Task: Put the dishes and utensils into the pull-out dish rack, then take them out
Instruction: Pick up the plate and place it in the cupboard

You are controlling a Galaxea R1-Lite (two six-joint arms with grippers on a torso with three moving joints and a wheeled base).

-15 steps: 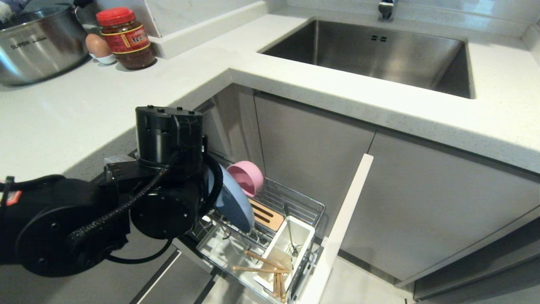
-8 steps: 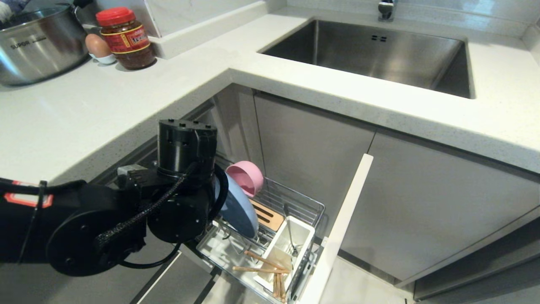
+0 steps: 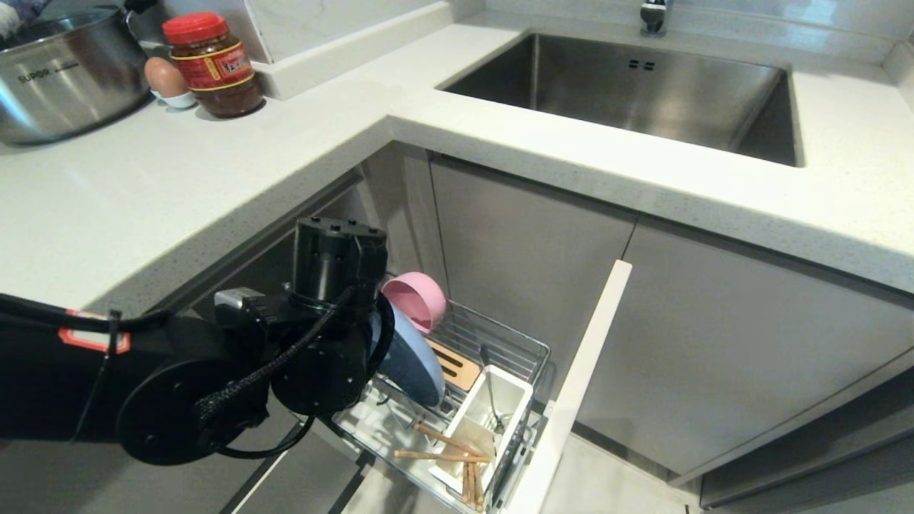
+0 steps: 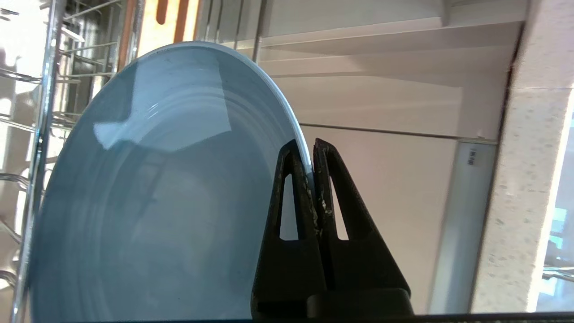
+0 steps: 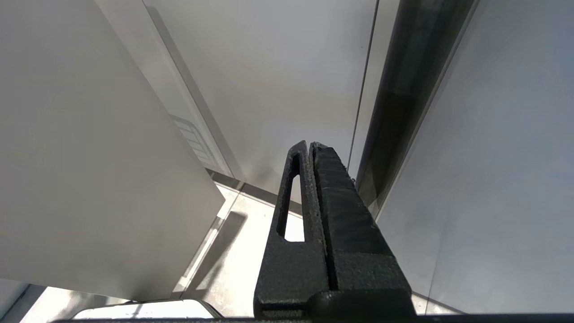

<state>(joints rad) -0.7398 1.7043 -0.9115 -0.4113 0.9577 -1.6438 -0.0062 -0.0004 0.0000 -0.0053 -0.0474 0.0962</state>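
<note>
**Left gripper clamped on the blue plate at the pull-out rack**

On the far left of the white speckled countertop [image 3: 178,178] stood one large steel pot [image 3: 64,71], then one brown egg [image 3: 166,77] in a small white holder, then one jar [image 3: 213,64] of dark sauce with a red lid. Below the counter edge the left arm reached in from the left, and the left gripper [image 4: 312,148] was pinched tight on the rim of the one light-blue plate [image 3: 414,360], which stood on edge, tilted, over the near left part of the pull-out dish rack [image 3: 500,339]; whether its lower edge touched the prongs could not be told. Just behind the plate, one pink bowl [image 3: 416,300] lay on its side against the rack's back corner. Right of the plate sat one slotted wooden strip [image 3: 451,364], and beside it one white cutlery cup [image 3: 493,421] holding one slim metal utensil [image 3: 490,385]. Wooden chopsticks [image 3: 446,442] lay crossed at the cup's near end; their count was unclear. Further right stood the rack's white front panel [image 3: 578,385], grey cabinet doors [image 3: 714,343] and, above, one steel sink [image 3: 628,89] set into the counter. The right gripper [image 5: 309,146] hung closed and empty beside grey cabinet panels, seen only in its own wrist view.
</note>
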